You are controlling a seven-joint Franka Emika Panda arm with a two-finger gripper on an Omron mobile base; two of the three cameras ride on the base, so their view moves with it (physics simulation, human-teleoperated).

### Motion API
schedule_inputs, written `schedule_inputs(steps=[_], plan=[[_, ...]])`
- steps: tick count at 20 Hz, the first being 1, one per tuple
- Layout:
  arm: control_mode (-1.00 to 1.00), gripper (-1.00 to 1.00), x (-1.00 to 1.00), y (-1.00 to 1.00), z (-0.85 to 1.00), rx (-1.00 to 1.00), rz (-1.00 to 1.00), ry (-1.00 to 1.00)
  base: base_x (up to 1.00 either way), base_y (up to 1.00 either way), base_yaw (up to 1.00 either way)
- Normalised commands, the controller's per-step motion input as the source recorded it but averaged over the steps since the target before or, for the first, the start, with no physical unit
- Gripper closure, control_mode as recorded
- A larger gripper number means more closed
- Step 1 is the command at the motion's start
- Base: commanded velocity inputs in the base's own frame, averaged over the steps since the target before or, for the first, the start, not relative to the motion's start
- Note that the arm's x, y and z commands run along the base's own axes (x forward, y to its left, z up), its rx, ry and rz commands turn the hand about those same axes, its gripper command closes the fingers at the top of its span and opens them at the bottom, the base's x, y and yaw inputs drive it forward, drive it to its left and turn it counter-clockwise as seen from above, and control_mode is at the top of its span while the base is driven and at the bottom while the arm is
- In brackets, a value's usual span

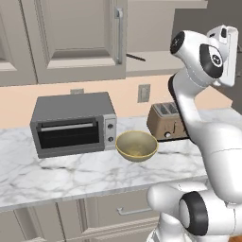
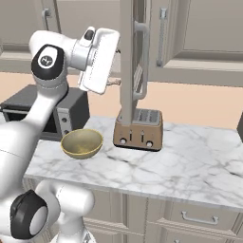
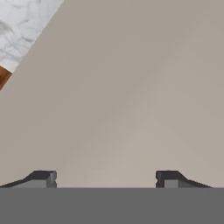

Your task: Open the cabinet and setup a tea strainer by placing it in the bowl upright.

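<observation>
The work surface is a white, grey-veined marble counter (image 1: 71,177) against a peach wall, with taupe drawer fronts (image 2: 194,216) below carrying horizontal handles. On the counter stand a dark grey toaster oven (image 1: 73,124), a round yellowish-olive bowl (image 1: 136,145) just right of it, and a brown slotted toaster (image 2: 138,129) beyond the bowl. A white wall socket (image 1: 143,93) sits above the toaster.

Overhead hangs the wide taupe-grey panelled wall cabinet (image 1: 71,40) with vertical silver bar handles. One door (image 2: 134,57) stands swung out, seen edge-on in the right base view; the pale shelf (image 1: 151,57) is exposed beside it.

The two-finger pincer (image 3: 105,178) is raised to cabinet height, facing a plain taupe surface at close range. Its dark tips stand well apart with nothing between them: released.

A thin dark straight handle (image 1: 135,57) projects over the shelf edge in the left base view, apparently the tea strainer's; its mesh cup is hidden behind the closed door. It lies at the level of the raised hand. The bowl is well below the pincer, holding nothing.

In both base views the fingers are concealed by the white hand. A corner of marble and brown shows at the hand view's upper left.
</observation>
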Motion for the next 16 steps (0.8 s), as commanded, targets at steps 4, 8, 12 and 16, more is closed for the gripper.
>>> schedule_inputs(steps=[4, 8, 12, 16], plan=[[-1.0, -1.0, -0.02, 0.64, 0.0, 0.09, -0.11, -0.02, 0.0, 0.0, 0.0], [-1.0, -1.0, 0.0, 1.0, -0.01, 0.22, -0.27, -0.19, 0.0, 0.0, 0.0], [-1.0, -1.0, 0.03, 0.98, -0.07, 0.37, -0.34, -0.27, 0.0, 0.0, 0.0], [-1.0, -1.0, 0.2, 0.77, -0.54, 0.55, -0.35, -0.24, 0.0, 0.0, 0.0]])
